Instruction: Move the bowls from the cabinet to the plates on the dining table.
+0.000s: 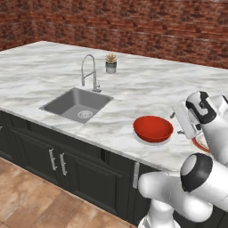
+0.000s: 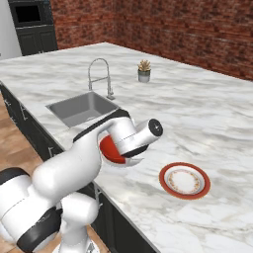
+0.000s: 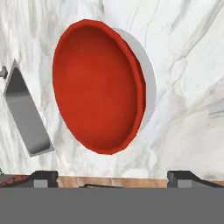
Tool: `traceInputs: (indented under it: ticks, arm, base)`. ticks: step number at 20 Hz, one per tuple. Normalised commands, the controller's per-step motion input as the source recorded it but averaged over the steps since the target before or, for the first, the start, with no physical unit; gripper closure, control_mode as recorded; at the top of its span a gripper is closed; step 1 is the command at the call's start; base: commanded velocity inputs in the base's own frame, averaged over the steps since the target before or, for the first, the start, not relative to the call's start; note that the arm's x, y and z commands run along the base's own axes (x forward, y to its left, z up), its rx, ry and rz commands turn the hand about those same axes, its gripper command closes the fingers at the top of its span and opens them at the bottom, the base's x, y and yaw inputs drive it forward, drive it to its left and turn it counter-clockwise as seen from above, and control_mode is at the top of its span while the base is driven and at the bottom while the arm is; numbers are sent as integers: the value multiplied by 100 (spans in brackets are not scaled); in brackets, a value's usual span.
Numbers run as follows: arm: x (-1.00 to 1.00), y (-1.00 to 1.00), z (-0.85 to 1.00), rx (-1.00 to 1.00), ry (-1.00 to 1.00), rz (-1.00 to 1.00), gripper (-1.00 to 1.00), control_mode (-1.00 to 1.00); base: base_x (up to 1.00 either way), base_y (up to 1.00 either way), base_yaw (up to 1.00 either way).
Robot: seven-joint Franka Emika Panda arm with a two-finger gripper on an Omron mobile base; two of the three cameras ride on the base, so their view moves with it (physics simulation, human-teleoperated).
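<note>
Sitting on the pale plate (image 3: 148,83) on the dining table (image 1: 147,84) was the red bowl (image 1: 152,128); gripper (image 3: 112,177) hung above w/ fingers spread wide, holding nothing. Red-orange plate (image 2: 184,180) nearby.

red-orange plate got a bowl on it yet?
No. In the right base view the red-orange plate lies bare on the dining table, while the red bowl sits on the pale plate.

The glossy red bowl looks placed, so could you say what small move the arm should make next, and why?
Probably lift the open tool away: the glossy red bowl already sits on the pale white-grey plate, while the red-orange rimmed plate has no bowl.
</note>
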Motion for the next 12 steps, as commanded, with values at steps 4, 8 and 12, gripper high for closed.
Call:
traceInputs:
  ticks: [4, 8, 12]
  arm:
    - [-20, 1, 30, -4, -5, 1, -100, -100]
    - [-24, 1, 31, -4, -4, 1, -100, -100]
    - [-27, 3, 32, -4, -4, 1, -100, -100]
  base:
    - [0, 0, 0]
    - [0, 0, 0]
    - [0, 0, 0]
